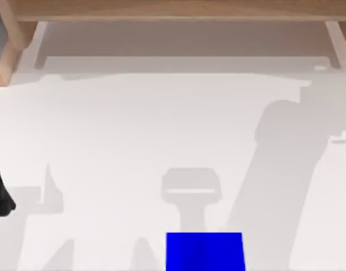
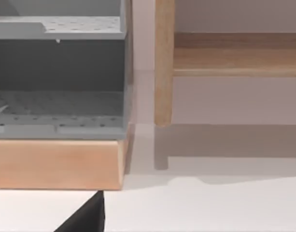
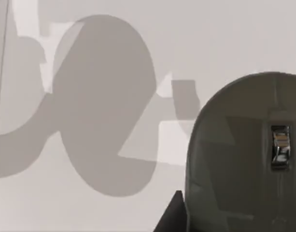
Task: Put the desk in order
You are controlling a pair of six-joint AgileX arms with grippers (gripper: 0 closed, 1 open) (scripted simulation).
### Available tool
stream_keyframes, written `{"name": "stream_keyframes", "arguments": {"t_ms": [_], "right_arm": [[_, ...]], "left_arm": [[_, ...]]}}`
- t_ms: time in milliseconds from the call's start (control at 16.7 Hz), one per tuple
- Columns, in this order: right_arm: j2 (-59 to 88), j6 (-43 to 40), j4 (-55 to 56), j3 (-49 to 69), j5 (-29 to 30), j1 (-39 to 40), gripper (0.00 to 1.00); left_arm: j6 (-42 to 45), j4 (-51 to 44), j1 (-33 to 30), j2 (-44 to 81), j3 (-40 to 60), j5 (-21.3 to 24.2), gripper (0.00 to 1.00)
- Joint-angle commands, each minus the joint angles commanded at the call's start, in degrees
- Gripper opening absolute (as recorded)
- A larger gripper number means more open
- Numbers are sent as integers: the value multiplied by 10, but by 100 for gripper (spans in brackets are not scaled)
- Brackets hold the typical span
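**Two arms over a mostly bare desk, a mouse held up by the right one**

Closest to me, at the near edge of the top view, sits a small blue pad (image 1: 204,252). I think it is there as a mat for the mouse, so it looks like a goal spot.

My right wrist camera looks down on a grey computer mouse (image 3: 244,154) with a shiny scroll wheel (image 3: 280,147). It is held above the white desk (image 1: 133,141). A dark tip of my right claw (image 3: 173,215) pokes in just beside the mouse. That claw is closed on the mouse. The arm is already carrying it.

On the left side, a black part of my left arm (image 1: 0,189) shows at the edge. My left wrist camera shows a dark tip of the left claw (image 2: 87,217). I cannot tell its state.

Farther back, the wooden raised shelf (image 1: 173,10) runs along the far edge of the desk. Beside its leg (image 2: 164,63) stands a grey tray rack (image 2: 58,72) on a wooden base (image 2: 58,164). It is tucked in the far left corner, out of the way.
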Motion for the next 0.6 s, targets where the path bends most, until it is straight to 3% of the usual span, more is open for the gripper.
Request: {"name": "stream_keyframes", "arguments": {"t_ms": [300,600], "right_arm": [[-124,123,8,-83,20,54,0],[-229,290,30,-211,41,167,0]], "left_arm": [[0,0,0,0,0,0,100],[0,0,0,0,0,0,100]]}}
